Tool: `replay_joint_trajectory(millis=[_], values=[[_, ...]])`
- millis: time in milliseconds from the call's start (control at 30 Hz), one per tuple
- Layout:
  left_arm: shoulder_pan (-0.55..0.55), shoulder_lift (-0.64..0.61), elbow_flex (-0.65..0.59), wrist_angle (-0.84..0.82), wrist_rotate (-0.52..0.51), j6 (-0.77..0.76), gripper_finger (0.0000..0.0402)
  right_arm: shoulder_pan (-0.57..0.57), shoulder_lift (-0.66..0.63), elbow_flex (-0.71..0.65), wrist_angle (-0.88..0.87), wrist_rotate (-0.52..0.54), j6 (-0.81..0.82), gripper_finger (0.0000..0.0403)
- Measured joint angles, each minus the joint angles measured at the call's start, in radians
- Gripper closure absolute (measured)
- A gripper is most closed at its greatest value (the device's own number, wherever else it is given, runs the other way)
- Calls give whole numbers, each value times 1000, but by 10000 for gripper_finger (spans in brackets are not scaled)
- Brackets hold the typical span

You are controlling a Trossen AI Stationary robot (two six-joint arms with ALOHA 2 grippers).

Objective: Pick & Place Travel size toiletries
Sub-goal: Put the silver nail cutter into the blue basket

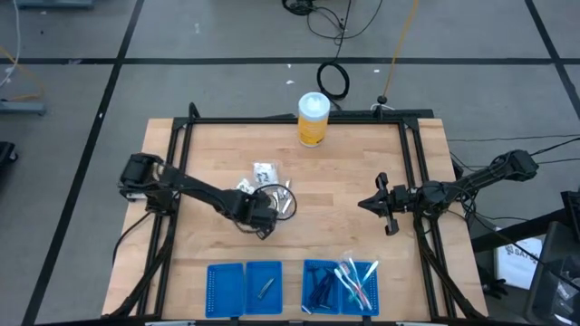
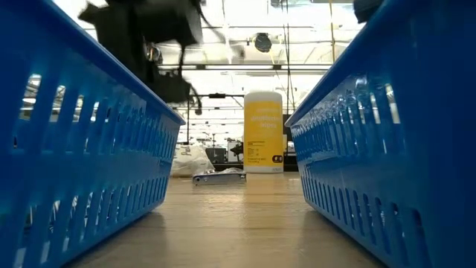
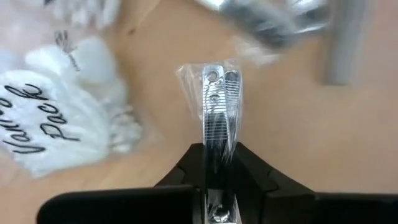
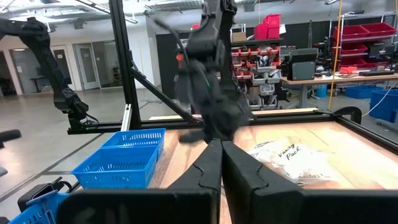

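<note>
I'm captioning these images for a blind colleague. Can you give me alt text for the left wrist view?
The left end effector grips a clear-wrapped silver nail clipper by one end, above the wooden table. A white "Vanity Pack" packet lies beside it.

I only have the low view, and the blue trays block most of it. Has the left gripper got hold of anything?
Observer: Yes. The left gripper is shut on a silver clipper in a clear wrapper, pinching one end of it.
Operator: What lies right beside it?
Observer: A white packet with handwriting-style lettering lies on the wood next to the clipper, apart from it.
Operator: And the right arm?
Observer: The right gripper is shut and empty over the table's right side, facing the left arm.
</note>
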Motion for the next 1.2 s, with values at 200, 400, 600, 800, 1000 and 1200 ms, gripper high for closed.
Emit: replay_joint_trajectory(millis=[200,400,600,800,1000,1200], values=[[-136,-130,3,102,-1,14,368,0,0,0,0,0,0,399],[-330,-155,5,316,28,94,368,0,0,0,0,0,0,399],[-428,-96,5,446,78,230,368,0,0,0,0,0,0,399],[-427,-62,5,425,167,179,368,0,0,0,-1,0,0,398],[-406,-62,5,420,132,128,318,0,0,0,0,0,0,398],[-387,-62,5,428,140,135,287,0,0,0,0,0,0,399]])
